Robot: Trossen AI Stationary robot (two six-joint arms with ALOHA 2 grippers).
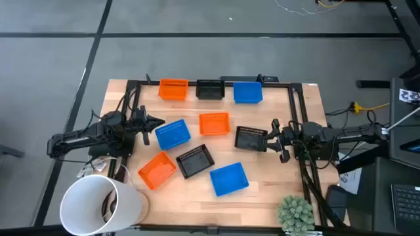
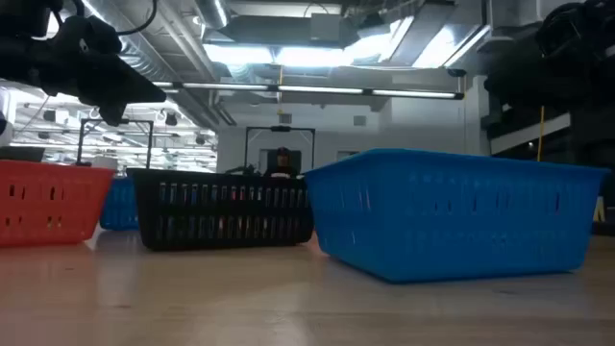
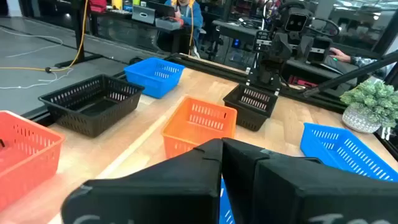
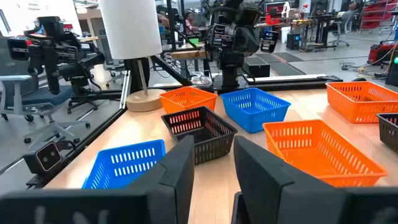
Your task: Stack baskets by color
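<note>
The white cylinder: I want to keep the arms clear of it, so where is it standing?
In the high view the white cylinder stands at the table's near left corner, beside the orange basket and just below the left arm.

The dark left arm reaches in from nine o'clock, its left gripper point(image 1: 157, 122) pressed shut and empty. The dark right arm enters from three o'clock, its right gripper point(image 1: 270, 139) parted, seemingly holding nothing.

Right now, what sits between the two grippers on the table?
High view: between the left gripper and right gripper lie a blue basket, an orange basket and a black basket.
</note>
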